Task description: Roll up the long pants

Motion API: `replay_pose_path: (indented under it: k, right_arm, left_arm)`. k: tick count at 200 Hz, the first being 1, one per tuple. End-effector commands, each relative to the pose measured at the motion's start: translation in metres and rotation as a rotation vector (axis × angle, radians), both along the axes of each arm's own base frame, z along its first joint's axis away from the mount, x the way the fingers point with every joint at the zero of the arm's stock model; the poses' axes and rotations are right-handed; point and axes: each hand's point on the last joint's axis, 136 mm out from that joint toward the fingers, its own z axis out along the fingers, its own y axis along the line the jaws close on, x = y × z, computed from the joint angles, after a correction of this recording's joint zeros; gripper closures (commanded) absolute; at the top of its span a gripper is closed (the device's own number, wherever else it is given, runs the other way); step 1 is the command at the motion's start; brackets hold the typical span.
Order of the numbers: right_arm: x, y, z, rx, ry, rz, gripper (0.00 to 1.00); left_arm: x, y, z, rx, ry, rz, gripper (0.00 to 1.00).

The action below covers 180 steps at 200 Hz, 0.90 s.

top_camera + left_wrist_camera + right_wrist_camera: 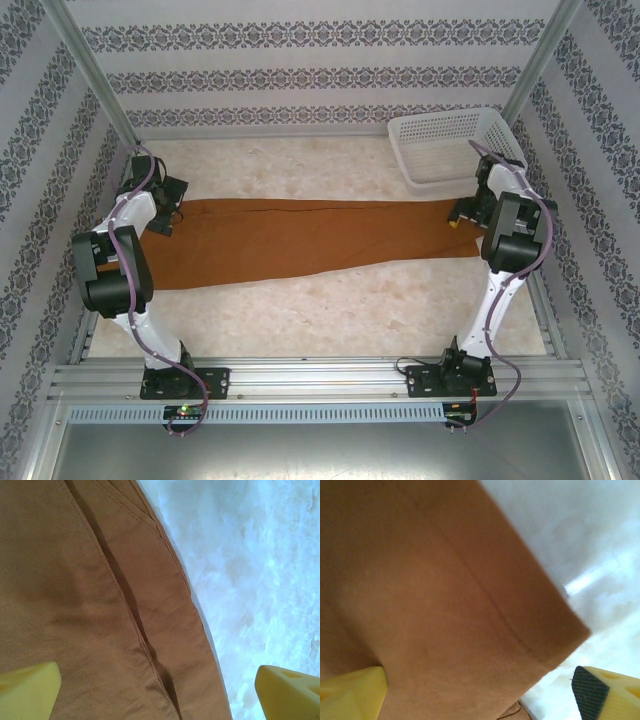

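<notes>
Zero grip on long pants point(310, 240); laid flat mid-frame for rolling, left tool point(159, 689), right tool point(479, 692) spread at ends.

We are counting one pair of long pants point(300, 240), a single rust-brown piece, on one pale table point(330, 315). We are seeing one white mesh basket point(455, 147). We are counting two robot arms, one left arm point(120, 270) and one right arm point(507, 265), each carrying one gripper: the left gripper point(165, 215) and the right gripper point(462, 214). We are seeing two yellow fingertips point(27, 687) in the left wrist view and two in the right wrist view, making four. We are also counting two metal posts point(90, 70) at the rear corners.
</notes>
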Motion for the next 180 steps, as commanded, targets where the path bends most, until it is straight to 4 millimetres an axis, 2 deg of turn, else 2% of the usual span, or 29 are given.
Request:
replay_pose_path:
  k: [1, 34, 60, 92, 109, 134, 149, 169, 180]
  right_arm:
    - [-0.026, 0.005, -0.002, -0.076, 0.090, 0.086, 0.05]
    - [-0.046, 0.012, -0.003, -0.110, 0.147, 0.134, 0.17]
    - [-0.050, 0.023, -0.007, -0.061, 0.163, 0.126, 0.27]
    - [-0.051, 0.038, -0.009, 0.002, 0.157, 0.141, 0.53]
    - [-0.054, 0.042, -0.010, 0.015, 0.175, 0.148, 0.50]
    - [-0.063, 0.050, -0.011, 0.025, 0.219, 0.170, 0.28]
    - [-0.069, 0.050, -0.010, 0.002, 0.246, 0.185, 0.11]
    - [-0.076, 0.048, -0.012, -0.006, 0.276, 0.179, 0.10]
    - [-0.080, 0.053, -0.014, 0.031, 0.291, 0.164, 0.18]
  left_arm:
    - [0.001, 0.001, 0.007, -0.002, -0.026, 0.010, 0.00]
    - [0.002, 0.002, 0.007, -0.006, -0.029, 0.015, 0.00]
    - [0.002, 0.002, 0.008, -0.007, -0.028, 0.015, 0.00]
    - [0.000, 0.002, 0.011, -0.002, -0.031, 0.018, 0.00]
    - [0.000, 0.002, 0.012, -0.004, -0.032, 0.016, 0.00]
    - [0.000, 0.001, 0.014, -0.001, -0.037, 0.015, 0.00]
    - [0.000, 0.002, 0.015, 0.000, -0.040, 0.018, 0.00]
    - [0.000, 0.001, 0.016, -0.003, -0.039, 0.015, 0.00]
    - [0.000, 0.001, 0.016, -0.003, -0.041, 0.015, 0.00]
